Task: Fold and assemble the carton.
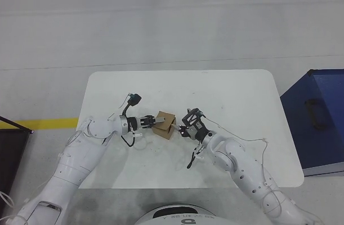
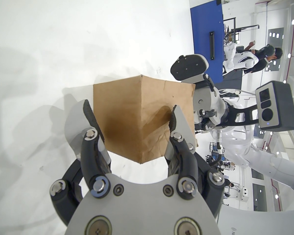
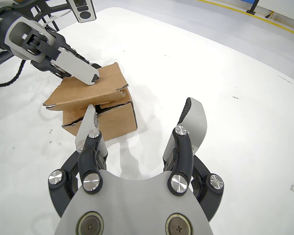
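Since the carton (image 1: pixel 164 124) sits at the middle of the table (image 1: pixel 233 95) between both arms, the left gripper (image 2: pixel 131 107), spread wide with one finger on the loose top flap (image 3: pixel 88 91), is nearer, while the right gripper (image 3: pixel 140 105), wide and empty, stands just beside the opposite face.

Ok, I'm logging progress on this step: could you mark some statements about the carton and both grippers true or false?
The brown cardboard carton stands on the white table. True.
The right gripper grips the carton. False: it is open, nothing between its fingers.
A finger of the left gripper rests on the carton's top flap. True.
The blue case sits on the table. False: it stands beside the table, not on it.
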Controlling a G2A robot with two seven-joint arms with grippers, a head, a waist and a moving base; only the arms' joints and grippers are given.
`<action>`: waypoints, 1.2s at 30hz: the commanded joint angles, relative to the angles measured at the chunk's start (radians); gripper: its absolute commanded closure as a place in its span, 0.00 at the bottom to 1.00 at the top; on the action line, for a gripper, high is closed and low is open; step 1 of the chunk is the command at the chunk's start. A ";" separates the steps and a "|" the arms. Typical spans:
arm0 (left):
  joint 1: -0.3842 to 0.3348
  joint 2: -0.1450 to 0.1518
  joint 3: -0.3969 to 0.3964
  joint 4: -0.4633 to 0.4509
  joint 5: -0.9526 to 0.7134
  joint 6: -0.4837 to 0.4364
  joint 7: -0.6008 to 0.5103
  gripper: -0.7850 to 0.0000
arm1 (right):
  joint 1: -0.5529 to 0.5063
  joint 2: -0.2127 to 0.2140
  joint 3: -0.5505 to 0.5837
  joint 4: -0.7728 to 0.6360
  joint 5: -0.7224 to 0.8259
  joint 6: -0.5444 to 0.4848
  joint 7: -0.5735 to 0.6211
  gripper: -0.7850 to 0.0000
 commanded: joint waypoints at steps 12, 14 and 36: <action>-0.011 -0.001 0.016 0.001 0.036 0.023 -0.001 0.30 | -0.043 0.012 0.048 -0.050 -0.040 -0.028 0.006 0.11; -0.011 -0.001 0.015 0.002 0.039 0.024 -0.001 0.29 | -0.048 0.013 0.054 -0.060 -0.044 -0.024 -0.008 0.10; -0.011 0.002 0.017 -0.008 0.059 0.032 0.001 0.33 | -0.030 0.003 0.029 -0.080 -0.127 -0.006 0.035 0.02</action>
